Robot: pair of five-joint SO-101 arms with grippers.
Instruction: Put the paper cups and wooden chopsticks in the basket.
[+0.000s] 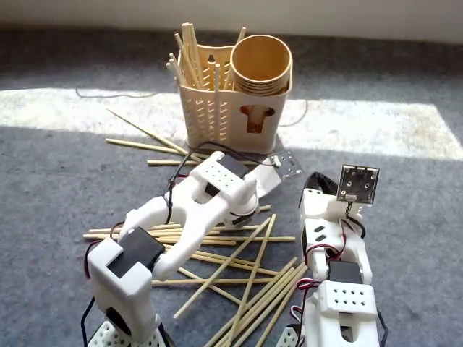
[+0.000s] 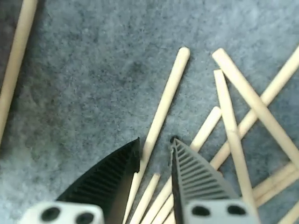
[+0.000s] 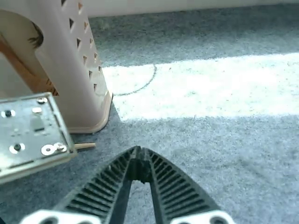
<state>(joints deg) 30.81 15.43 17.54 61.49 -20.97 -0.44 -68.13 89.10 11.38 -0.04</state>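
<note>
The perforated beige basket (image 1: 217, 116) stands on the grey carpet at the back, holding stacked paper cups (image 1: 260, 65) and several upright chopsticks (image 1: 189, 54). Many wooden chopsticks (image 1: 239, 267) lie scattered on the carpet in front of it. My left arm (image 1: 210, 191) stretches over this pile. Its gripper (image 2: 154, 141) is open just above the carpet, with one chopstick (image 2: 166, 98) running between the two fingers. My right gripper (image 3: 140, 154) is shut and holds nothing, raised over bare carpet beside the basket (image 3: 70, 70).
More chopsticks (image 1: 145, 144) lie to the left of the basket's foot. A thin cable (image 3: 140, 86) curls on the sunlit carpet near the basket. The left arm's camera board (image 3: 28, 135) sits close beside my right gripper. Carpet to the right is bare.
</note>
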